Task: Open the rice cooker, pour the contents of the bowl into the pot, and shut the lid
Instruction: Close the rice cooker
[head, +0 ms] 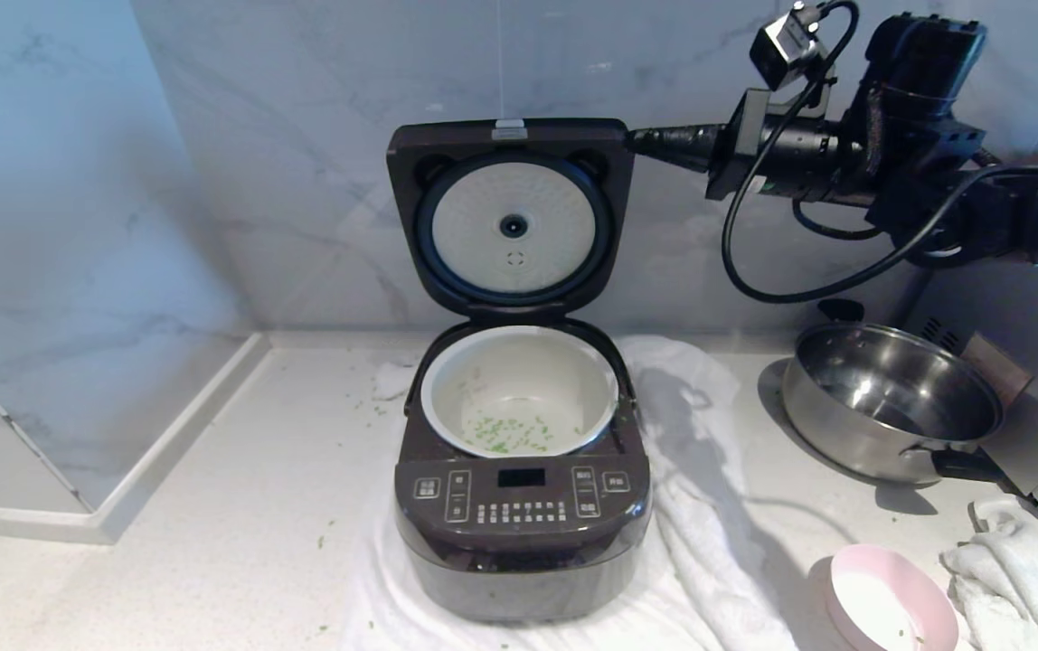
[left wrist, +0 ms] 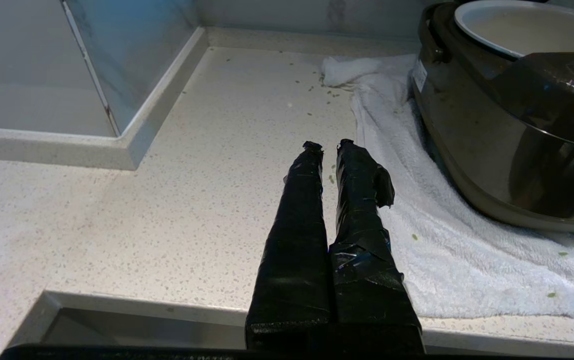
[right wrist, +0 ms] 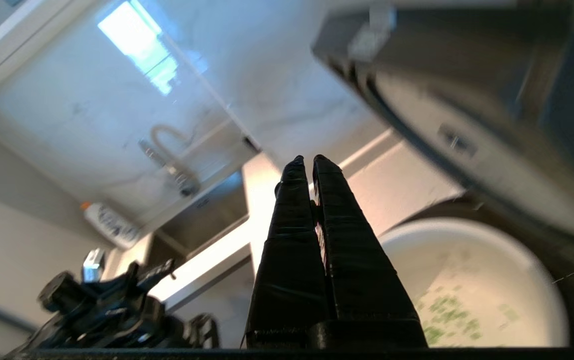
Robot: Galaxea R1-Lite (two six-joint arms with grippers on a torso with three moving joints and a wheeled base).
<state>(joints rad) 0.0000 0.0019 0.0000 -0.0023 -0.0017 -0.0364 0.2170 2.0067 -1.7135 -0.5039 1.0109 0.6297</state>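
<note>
dark-brown rice cooker (head: 522, 506) stands on a white towel (head: 709, 506) in the head view, lid (head: 510, 217) upright. one cream pot (head: 519, 391) holds the green bits (head: 505, 436); one pink bowl (head: 890, 599) sits emptied at its right, so opening and pouring look done and closing remains. right gripper (head: 641, 140) is beside the lid's upper edge, near one steel pan (head: 890, 398).

left wrist view: left gripper (left wrist: 328, 146), fingers together, idles above the counter (left wrist: 192, 200).

right wrist view: fingers pressed together, holding nothing.
</note>
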